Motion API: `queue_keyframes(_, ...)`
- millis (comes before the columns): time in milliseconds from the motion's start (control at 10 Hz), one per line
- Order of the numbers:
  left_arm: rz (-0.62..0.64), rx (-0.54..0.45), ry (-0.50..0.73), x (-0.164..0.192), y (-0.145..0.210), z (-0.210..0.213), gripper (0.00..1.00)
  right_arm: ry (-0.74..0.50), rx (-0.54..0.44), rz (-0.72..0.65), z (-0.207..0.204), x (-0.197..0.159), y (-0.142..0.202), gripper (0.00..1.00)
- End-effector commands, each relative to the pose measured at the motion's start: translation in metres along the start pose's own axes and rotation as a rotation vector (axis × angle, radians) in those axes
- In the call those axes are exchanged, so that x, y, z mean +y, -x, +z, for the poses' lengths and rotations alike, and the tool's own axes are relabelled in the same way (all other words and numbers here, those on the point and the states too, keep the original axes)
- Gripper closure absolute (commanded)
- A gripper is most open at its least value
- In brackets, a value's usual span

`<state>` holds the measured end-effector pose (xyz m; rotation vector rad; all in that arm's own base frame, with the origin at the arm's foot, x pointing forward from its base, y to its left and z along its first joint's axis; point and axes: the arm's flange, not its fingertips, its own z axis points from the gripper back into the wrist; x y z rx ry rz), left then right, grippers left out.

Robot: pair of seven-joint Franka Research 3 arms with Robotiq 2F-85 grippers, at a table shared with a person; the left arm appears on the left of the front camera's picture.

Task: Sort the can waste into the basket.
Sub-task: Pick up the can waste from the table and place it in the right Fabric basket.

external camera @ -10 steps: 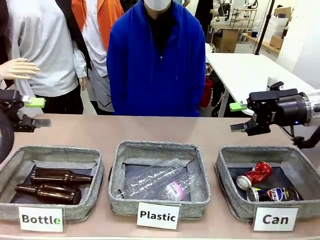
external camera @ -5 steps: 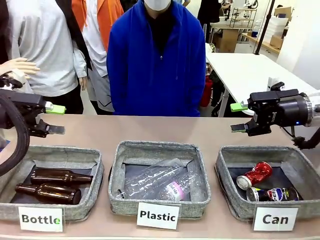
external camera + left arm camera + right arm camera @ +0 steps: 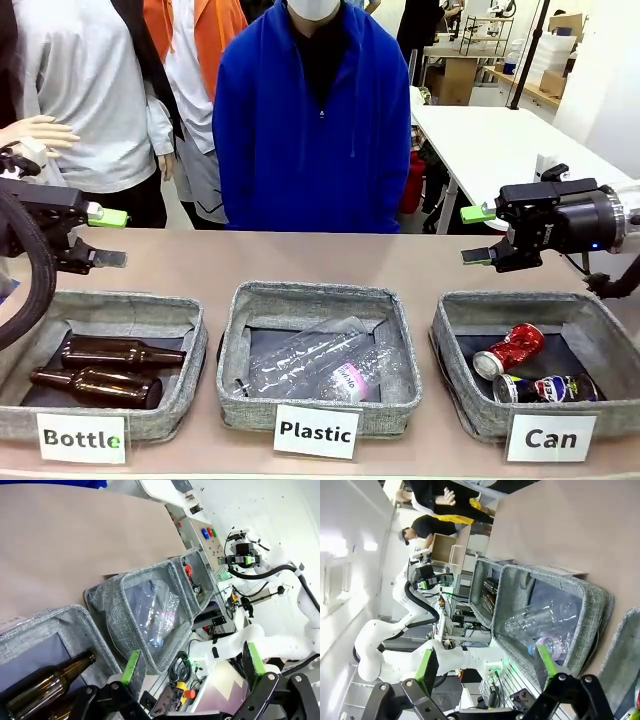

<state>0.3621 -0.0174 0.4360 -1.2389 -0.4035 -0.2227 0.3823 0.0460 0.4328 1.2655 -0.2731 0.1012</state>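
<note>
Both cans (image 3: 509,350) lay inside the Can basket (image 3: 456,342).
Your left gripper (image 3: 104,237) and right gripper (image 3: 477,234) hung wide open, empty, seemingly over bare tabletop (image 3: 300,262) behind the rims.

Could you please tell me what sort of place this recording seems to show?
Probably a robotics lab set up for waste sorting: three grey fabric baskets labelled Bottle, Plastic and Can sit on a brown table, with white worktables and shelving behind.

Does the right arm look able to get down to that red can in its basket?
Probably yes: the right tool hangs open above the basket, and the red can lies on top, uncovered.
</note>
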Motion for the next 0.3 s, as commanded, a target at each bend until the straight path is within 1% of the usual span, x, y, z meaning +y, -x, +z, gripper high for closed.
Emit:
queue_keyframes(0, 0.005, 0.011, -0.003, -0.0032, 0.0009, 0.0044, 0.00, -0.006, 0.005, 0.007, -0.0021, 0.0026, -0.0015, 0.00)
queue_keyframes(200, 0.005, 0.011, -0.003, -0.0032, 0.0009, 0.0044, 0.00, -0.006, 0.005, 0.007, -0.0021, 0.0026, -0.0015, 0.00)
